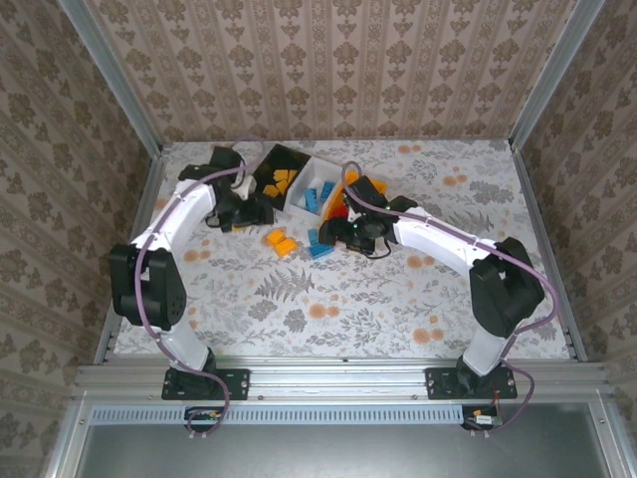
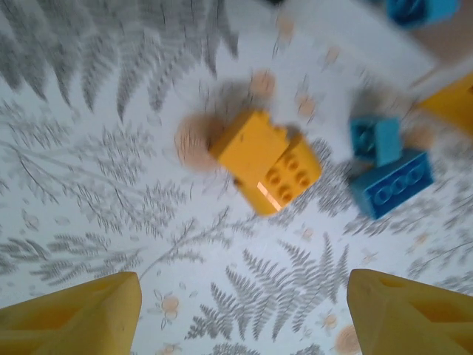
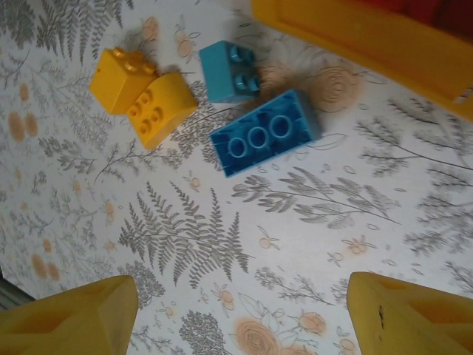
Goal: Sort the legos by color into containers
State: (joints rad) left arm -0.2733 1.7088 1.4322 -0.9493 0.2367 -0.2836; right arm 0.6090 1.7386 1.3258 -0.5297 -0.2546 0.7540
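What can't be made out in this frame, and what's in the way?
- Right wrist: the orange-yellow bin is cut off by the top edge; its red contents cannot be counted.
- Top external: the right gripper covers much of that bin.
- Left wrist: motion blur smears the yellow bricks; a blue brick is cut off at the top edge.
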